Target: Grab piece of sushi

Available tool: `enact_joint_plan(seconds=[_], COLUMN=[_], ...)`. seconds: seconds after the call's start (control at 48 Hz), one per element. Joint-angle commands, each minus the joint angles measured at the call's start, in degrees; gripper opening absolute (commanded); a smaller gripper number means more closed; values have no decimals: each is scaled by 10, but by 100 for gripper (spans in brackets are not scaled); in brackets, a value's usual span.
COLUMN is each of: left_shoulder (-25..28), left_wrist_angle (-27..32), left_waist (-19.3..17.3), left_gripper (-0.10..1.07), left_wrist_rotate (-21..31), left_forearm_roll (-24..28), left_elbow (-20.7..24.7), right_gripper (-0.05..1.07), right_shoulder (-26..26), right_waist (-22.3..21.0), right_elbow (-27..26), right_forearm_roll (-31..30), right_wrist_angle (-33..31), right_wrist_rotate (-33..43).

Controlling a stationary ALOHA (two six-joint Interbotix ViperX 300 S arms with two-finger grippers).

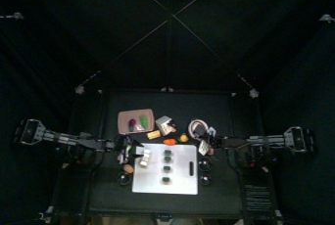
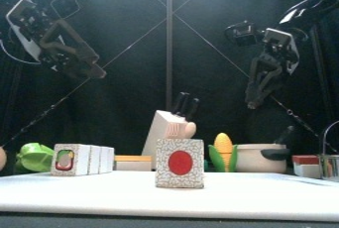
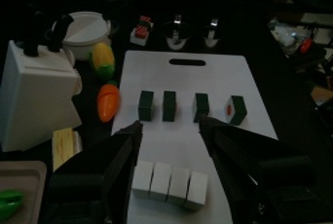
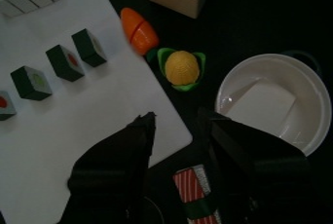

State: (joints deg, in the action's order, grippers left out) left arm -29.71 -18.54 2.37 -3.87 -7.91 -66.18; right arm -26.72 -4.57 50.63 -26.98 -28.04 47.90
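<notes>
1. The left gripper [image 3: 176, 165] is hanging with its jaws spread wide and nothing between them, looking down at the white cutting board [image 3: 254, 87].
2. The sushi pieces [image 3: 189, 106] are sitting on that board in a row of four, running left to right across the middle of the left wrist view, just beyond the jaw tips.
3. The row's long axis is lying crosswise to the gap between the jaws, so one piece, not the row, would fit between them, I'd say.
4. The right gripper [image 4: 180, 121] is also standing open and empty, hovering off the board's edge; in its view the sushi is lying away at the left edge.
5. Judging by that, the left arm is nearer and better lined up for the grab.
6. In the top view the cutting board is showing at lower centre, between the two arms.
</notes>
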Motion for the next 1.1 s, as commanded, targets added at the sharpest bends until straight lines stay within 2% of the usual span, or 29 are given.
enact_joint_plan(seconds=[0.0,0.167,0.292,0.354,0.438,0.542,0.75,1.083], left_shoulder=[1,18,67,100,146,185,251,320], left_wrist_angle=[-8,-13,-12,-9,-7,-7,12,88], left_waist=[-2,-3,-3,-3,-9,-22,-39,-57], left_gripper=[86,86,86,86,86,86,86,86], left_wrist_rotate=[-1,0,-4,-5,-10,-9,-11,-11], left_forearm_roll=[-13,-20,-20,-19,-4,14,12,31], left_elbow=[17,34,62,77,102,123,165,245], right_gripper=[78,78,78,78,78,78,78,78], right_shoulder=[-11,-9,-9,-8,-5,-3,12,63], right_waist=[-4,2,4,6,9,10,11,11], right_elbow=[0,23,48,49,52,59,74,18], right_forearm_roll=[9,-10,-69,-76,-79,-75,-53,-69], right_wrist_angle=[6,78,178,240,286,276,266,225], right_wrist_rotate=[6,-6,5,5,5,6,3,-1])
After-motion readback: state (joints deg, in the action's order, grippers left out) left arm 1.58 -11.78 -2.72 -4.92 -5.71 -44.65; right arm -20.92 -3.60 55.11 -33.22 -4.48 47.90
